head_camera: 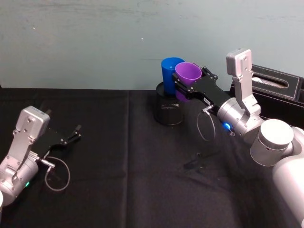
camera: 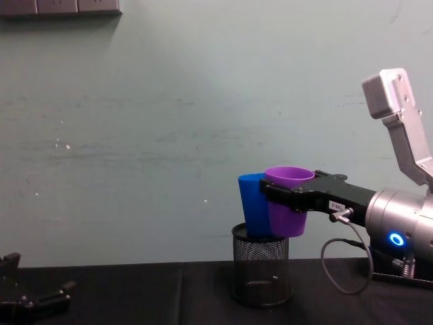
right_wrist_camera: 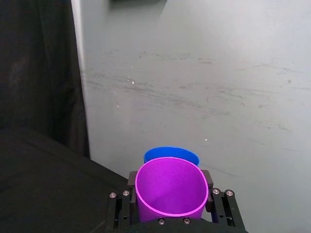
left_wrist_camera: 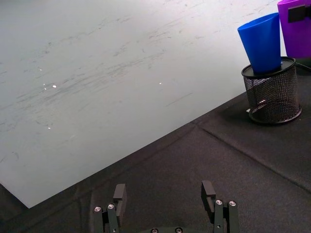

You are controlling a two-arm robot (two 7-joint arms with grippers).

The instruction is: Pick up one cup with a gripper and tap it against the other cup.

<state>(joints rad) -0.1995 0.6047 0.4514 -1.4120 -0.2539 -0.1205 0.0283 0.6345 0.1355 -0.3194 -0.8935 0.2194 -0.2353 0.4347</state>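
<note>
Purple cup (head_camera: 188,72) is off the desk (head_camera: 118,156), held upright in the right gripper (head_camera: 190,80). The gripper's two black fingers are closed on the cup's sides just below the rim. In the right wrist view we look down into its open mouth (right_wrist_camera: 171,187), with one finger on each side of it (right_wrist_camera: 169,178). From the chest view the cup's base (camera: 287,220) hangs at about the level of the rim of a black mesh holder (camera: 262,267), and the gripper (camera: 284,193) reaches in from the right with a small white label on its side.

We see the blue cup (head_camera: 168,71) standing mouth up on top of that holder (head_camera: 170,111), towards the back of the desk near the pale wall. The purple cup sits on the blue cup's right, close against it. In the chest view their sides overlap (camera: 252,206), and in the left wrist view the two (left_wrist_camera: 264,43) (left_wrist_camera: 296,29) look to meet. We cannot say for certain that they touch. The blue rim shows just behind the purple one in the right wrist view (right_wrist_camera: 170,151).

Our left gripper (head_camera: 73,133) is low over the desk, well apart from the cups. Its fingers are spread wide with nothing between them (left_wrist_camera: 164,191). The holder (left_wrist_camera: 272,94) is far off in its view.
</note>
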